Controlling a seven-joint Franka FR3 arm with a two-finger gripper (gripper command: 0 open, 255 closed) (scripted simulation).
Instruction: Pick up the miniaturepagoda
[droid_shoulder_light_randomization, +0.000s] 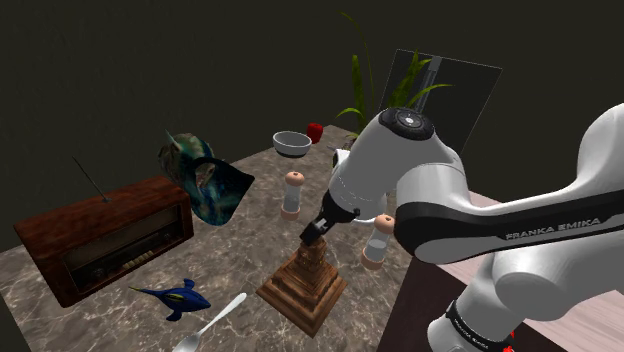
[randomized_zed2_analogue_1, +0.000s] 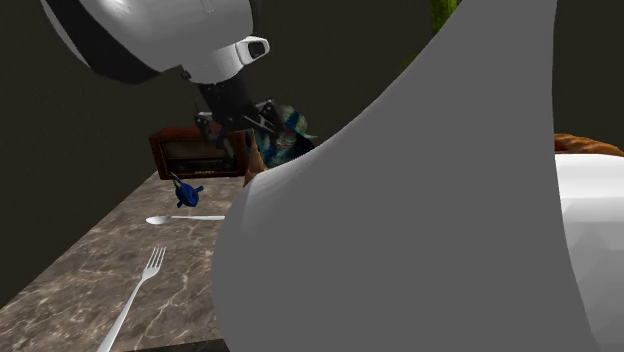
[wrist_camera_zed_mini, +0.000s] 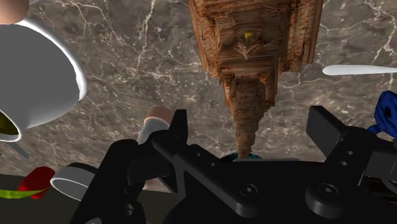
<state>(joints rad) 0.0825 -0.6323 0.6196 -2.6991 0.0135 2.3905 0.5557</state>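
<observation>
Brown carved wood forms the miniature pagoda (droid_shoulder_light_randomization: 303, 283), which stands upright on its stepped square base on the grey veined marble tabletop (droid_shoulder_light_randomization: 236, 248), directly under the gripper (droid_shoulder_light_randomization: 313, 233). In the wrist view the gripper (wrist_camera_zed_mini: 250, 122) looks at the side of the tower at a slant. The black fingers (wrist_camera_zed_mini: 179, 127) stand wide apart, one on each side of the thin spire of the miniature pagoda (wrist_camera_zed_mini: 254, 44). There is a clear gap on both sides, so nothing is clasped. The spire's tip reaches up between the fingertips, and the wider tiers and base lie below them. A white shaker (wrist_camera_zed_mini: 154, 124) with a tan cap stands on the marble just outside one finger, and a blue fish figurine (wrist_camera_zed_mini: 385, 111) and a pale spoon (wrist_camera_zed_mini: 359, 70) lie beyond the other. In the shoulder view a second capped shaker (droid_shoulder_light_randomization: 377, 241) stands near the gripper on the arm's side. The fish figurine (droid_shoulder_light_randomization: 178, 298) and spoon (droid_shoulder_light_randomization: 212, 322) lie lower on the table beside the pagoda's base. A dark wooden radio (droid_shoulder_light_randomization: 104, 238) sits well away from the gripper. A white bowl (droid_shoulder_light_randomization: 292, 143) and a red apple (droid_shoulder_light_randomization: 315, 132) rest at the far end of the table. In the second exterior view the gripper (randomized_zed2_analogue_1: 236, 124) hangs from the white arm above the marble, and a fork (randomized_zed2_analogue_1: 134, 300) lies well apart from it.
</observation>
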